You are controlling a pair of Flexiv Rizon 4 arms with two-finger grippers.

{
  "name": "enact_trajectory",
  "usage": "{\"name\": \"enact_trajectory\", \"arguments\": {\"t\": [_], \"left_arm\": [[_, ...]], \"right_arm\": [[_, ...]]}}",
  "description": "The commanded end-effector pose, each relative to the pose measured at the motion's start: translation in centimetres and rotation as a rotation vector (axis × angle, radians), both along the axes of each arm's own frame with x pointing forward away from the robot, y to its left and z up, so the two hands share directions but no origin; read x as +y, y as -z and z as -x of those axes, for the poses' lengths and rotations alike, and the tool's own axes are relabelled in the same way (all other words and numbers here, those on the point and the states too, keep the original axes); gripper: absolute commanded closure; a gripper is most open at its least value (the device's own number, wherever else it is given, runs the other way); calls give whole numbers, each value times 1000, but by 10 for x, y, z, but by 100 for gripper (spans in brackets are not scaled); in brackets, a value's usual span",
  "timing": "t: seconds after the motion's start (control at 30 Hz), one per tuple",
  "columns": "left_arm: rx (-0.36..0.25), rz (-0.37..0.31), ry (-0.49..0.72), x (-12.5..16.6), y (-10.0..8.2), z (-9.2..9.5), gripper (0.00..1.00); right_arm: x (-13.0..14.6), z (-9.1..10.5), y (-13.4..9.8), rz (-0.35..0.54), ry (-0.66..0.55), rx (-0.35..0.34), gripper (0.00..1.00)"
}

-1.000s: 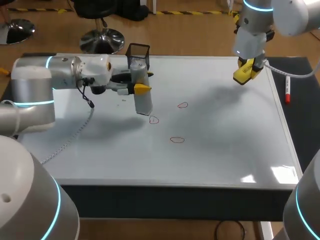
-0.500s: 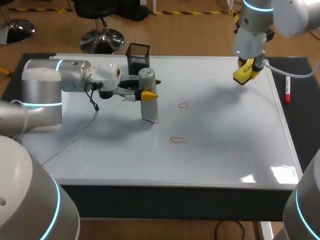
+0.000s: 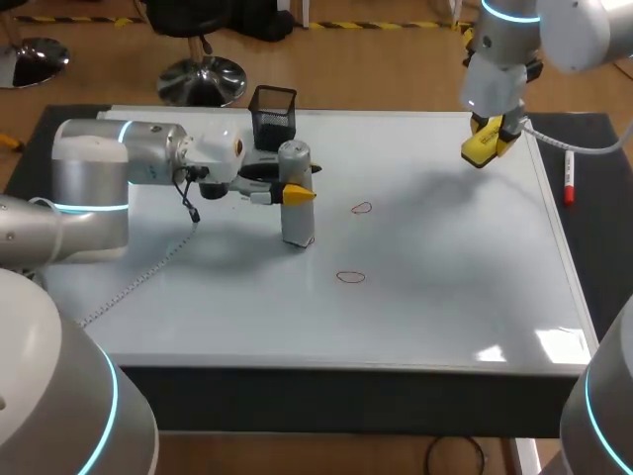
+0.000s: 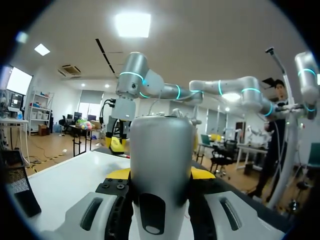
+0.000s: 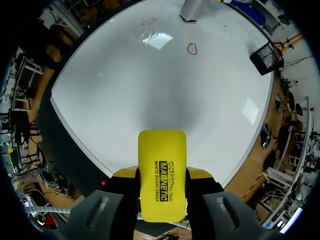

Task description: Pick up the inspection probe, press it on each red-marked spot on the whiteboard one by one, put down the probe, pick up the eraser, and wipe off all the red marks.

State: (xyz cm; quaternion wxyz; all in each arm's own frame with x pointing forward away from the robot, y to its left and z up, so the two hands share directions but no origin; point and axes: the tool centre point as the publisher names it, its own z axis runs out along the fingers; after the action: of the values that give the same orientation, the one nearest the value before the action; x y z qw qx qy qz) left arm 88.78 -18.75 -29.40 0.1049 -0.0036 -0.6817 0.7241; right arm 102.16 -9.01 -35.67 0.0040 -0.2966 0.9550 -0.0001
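Silver-grey inspection probe (image 3: 295,220) stands upright on the whiteboard (image 3: 445,257) in the head view, its foot on a red mark (image 3: 310,239). My left gripper (image 3: 293,188) clamps the probe from both sides near mid-height. Two more marks lie apart from the foot, at its two o'clock (image 3: 361,208) and four o'clock (image 3: 350,277). A black mesh holder (image 3: 273,111) sits at the probe's eleven o'clock. My right gripper (image 3: 488,139) hangs over the board's one o'clock corner, closed on the yellow eraser (image 3: 480,148).

Left wrist view: both fingers press the probe's (image 4: 161,145) flanks.

Right wrist view: the eraser (image 5: 161,150) is held between both fingers. The probe (image 5: 192,10) is at twelve o'clock, well ahead.
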Motion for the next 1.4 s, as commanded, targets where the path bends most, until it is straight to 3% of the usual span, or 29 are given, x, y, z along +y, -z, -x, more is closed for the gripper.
{"name": "enact_trajectory", "arguments": {"t": [0.03,0.8,0.9,1.13,1.4], "left_arm": [[2,4,6,-1,4,-1,100],[5,-8,9,0,9,1,100],[18,-30,-16,2,1,0,100],[9,-6,-69,15,-29,-6,100],[3,-10,-144,38,-36,-24,100]], "right_arm": [[-1,-1,-1,2,-1,2,100],[-1,-1,-1,2,-1,2,100],[-1,-1,-1,2,-1,2,100],[-1,-1,-1,2,-1,2,100],[-1,-1,-1,2,-1,2,100]]}}
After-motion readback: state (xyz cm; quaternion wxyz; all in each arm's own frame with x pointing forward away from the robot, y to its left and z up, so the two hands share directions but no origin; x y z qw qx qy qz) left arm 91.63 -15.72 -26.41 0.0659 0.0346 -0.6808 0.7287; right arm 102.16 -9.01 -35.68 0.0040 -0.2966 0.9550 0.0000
